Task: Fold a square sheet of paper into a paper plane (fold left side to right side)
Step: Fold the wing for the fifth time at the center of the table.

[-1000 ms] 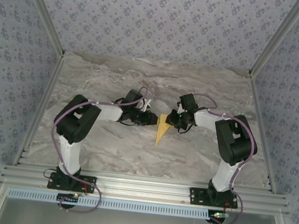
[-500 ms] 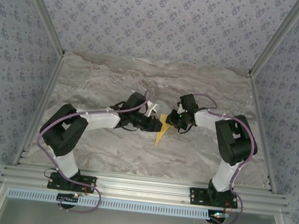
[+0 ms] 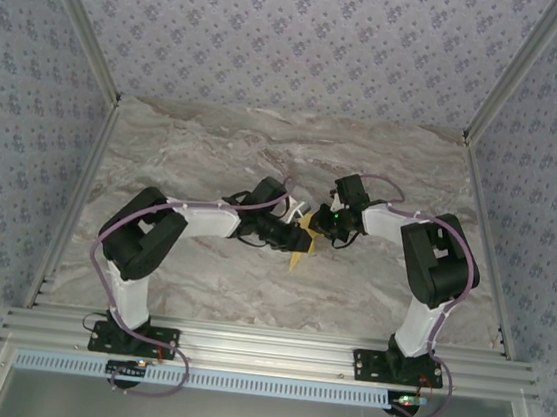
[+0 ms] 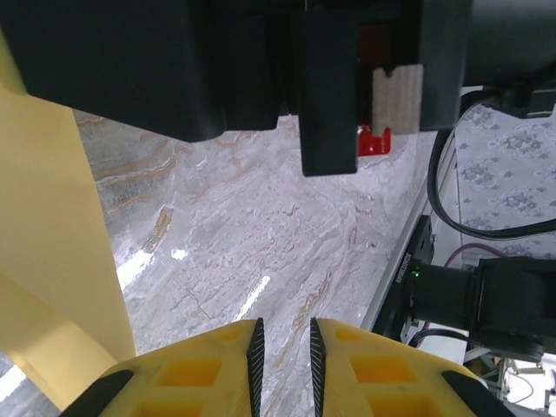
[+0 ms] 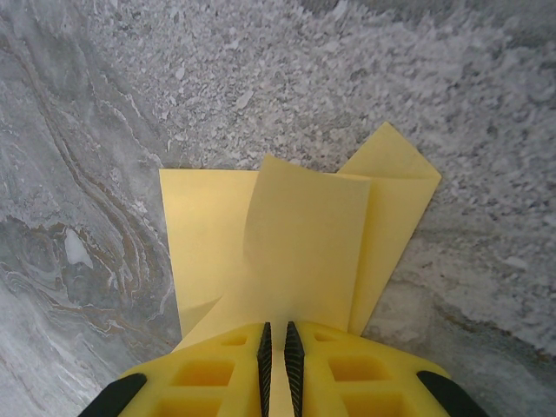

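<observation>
Right wrist view: nearest the lens, the right gripper (image 5: 275, 340) is seen w/ jaws pinched almost together, and a raised flap of the sheet of paper (image 5: 304, 226) appears to be clamped btwn them. Beyond, the rest of the sheet is laid flat on the marble table (image 5: 104, 95), folded in layers, w/ one corner poking out at frame right. In the left wrist view the left gripper (image 4: 285, 339) is held w/ jaws narrow; bare marble is seen through the slim gap and nothing is gripped. Yellow paper is stood up just beside its fingers at frame left, and the other gripper's black body is seen beyond. From top external, the sheet is found mid-table btwn the two grippers, its point aimed at the near edge. The paper is judged v. light, thin & floppy, easily creased or torn, and apt to slide on the smooth top. It is prob. best taken by a free edge or corner, pinched lightly, w/ the other side pinned down.
</observation>
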`<state>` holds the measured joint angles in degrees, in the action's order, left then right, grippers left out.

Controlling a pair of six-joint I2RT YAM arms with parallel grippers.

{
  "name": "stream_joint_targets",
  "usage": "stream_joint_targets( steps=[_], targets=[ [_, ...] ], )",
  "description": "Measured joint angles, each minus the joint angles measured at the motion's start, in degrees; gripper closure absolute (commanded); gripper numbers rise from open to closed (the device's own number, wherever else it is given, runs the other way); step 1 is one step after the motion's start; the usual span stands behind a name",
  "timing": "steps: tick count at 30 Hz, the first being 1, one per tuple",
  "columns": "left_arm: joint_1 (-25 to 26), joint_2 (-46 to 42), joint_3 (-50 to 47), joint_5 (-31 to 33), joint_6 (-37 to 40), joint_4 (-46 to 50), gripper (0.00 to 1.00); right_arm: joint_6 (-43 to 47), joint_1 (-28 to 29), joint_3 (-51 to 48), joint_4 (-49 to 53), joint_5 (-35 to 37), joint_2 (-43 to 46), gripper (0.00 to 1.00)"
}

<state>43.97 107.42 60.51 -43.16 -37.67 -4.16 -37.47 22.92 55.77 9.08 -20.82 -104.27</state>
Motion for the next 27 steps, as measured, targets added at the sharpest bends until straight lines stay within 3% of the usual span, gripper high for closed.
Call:
stream_joint_targets(
  steps=[12, 27],
  targets=[
    [0.1, 3.4, 2.0, 2.9, 3.0, 7.4, 0.77, 0.0, 0.0, 0.0, 0.1, 0.0, 0.0, 0.84],
    [0.1, 3.8, 2.0, 5.1, 4.2, 9.1, 0.77, 1.6, 0.0, 0.0, 0.1, 0.0, 0.0, 0.84]
  ],
)
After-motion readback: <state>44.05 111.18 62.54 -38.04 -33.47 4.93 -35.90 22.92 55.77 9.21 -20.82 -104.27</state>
